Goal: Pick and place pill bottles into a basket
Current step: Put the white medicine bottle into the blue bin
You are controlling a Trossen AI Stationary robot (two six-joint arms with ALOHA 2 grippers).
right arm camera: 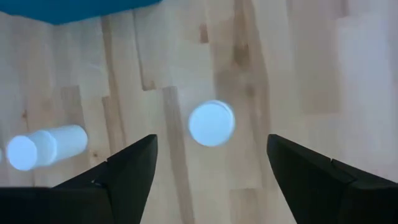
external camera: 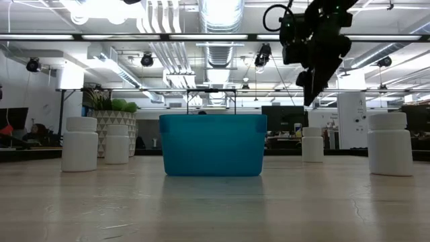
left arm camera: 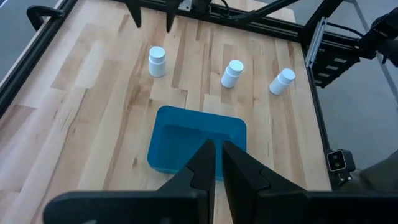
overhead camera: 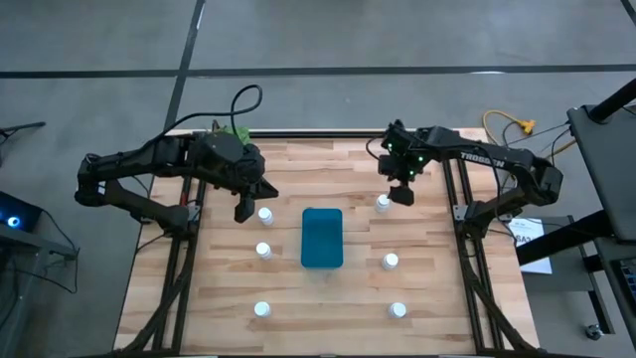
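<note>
Handling: each small white cylindrical plastic pill bottle looks light, rigid and smooth, so it probably tips or skids if nudged off-centre; a pinch across the round body just under the cap, from straight above, seems the safest hold.
Nearest bottles: in the high view, one white bottle (overhead camera: 261, 309) and another (overhead camera: 397, 310) stand at the near edge of the pale wooden plank bench (overhead camera: 328, 318), one on each side.
Middle bottles: one bottle (overhead camera: 263, 251) stands left of the basket and one (overhead camera: 391, 262) stands right of it, both apart from its walls.
Basket: the teal-blue rectangular plastic bin with rounded corners (overhead camera: 322, 238) sits mid-bench, open side up, with no bottle in it.
Far left bottle: this bottle (overhead camera: 265, 215) stands just beside the left hand.
Target bottle: the far right bottle (overhead camera: 383, 204) stands upright, its round white cap (right arm camera: 211, 123) centred between the right hand's fingers in the right wrist view.
Right hand: the dark two-finger right hand (overhead camera: 401, 194) hangs above that bottle, fingers spread wide and not touching it.
Left hand: the dark left hand (overhead camera: 241, 211) hovers over the far left part of the bench, fingers pressed nearly together, holding nothing.
Look: all six bottles are alike, matte white, with slightly narrower caps.
</note>
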